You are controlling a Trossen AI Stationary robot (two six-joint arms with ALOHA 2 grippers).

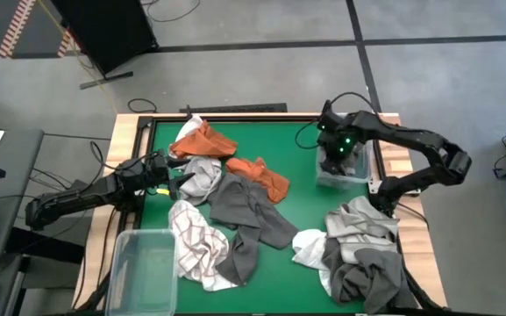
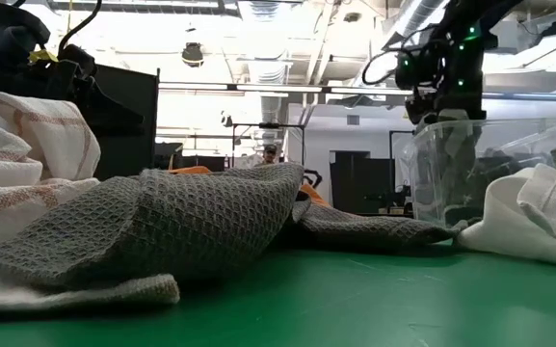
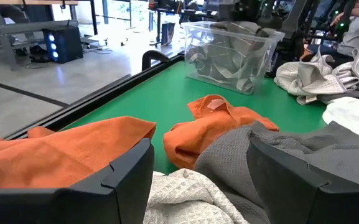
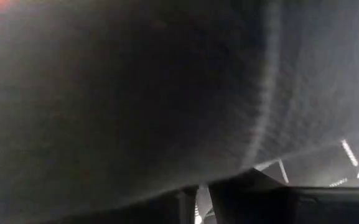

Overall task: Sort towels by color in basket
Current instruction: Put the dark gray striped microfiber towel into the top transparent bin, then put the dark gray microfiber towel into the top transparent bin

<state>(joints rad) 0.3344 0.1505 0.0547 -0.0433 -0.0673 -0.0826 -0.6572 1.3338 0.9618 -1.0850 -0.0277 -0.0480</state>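
Observation:
Towels lie scattered over the green table. Two rust-orange ones (image 1: 204,140) (image 1: 263,175) are toward the far side, a dark grey one (image 1: 245,211) is in the middle, and a white checked one (image 1: 195,246) lies near the front. My left gripper (image 1: 172,168) (image 3: 198,186) is partly open and raised, its fingers standing either side of a pale waffle towel (image 1: 198,177) (image 3: 185,196). My right gripper (image 1: 336,158) (image 2: 441,106) reaches down into a clear bin (image 1: 347,171) holding grey towels (image 3: 229,59). Dark grey cloth (image 4: 135,93) fills the right wrist view.
A second clear bin (image 1: 143,268) stands at the table's near left corner. A heap of white and grey towels (image 1: 358,254) fills the near right corner. The table has a wooden rim (image 1: 134,132), and a black rail runs along its far edge. Bare green shows between the orange towels and the far bin.

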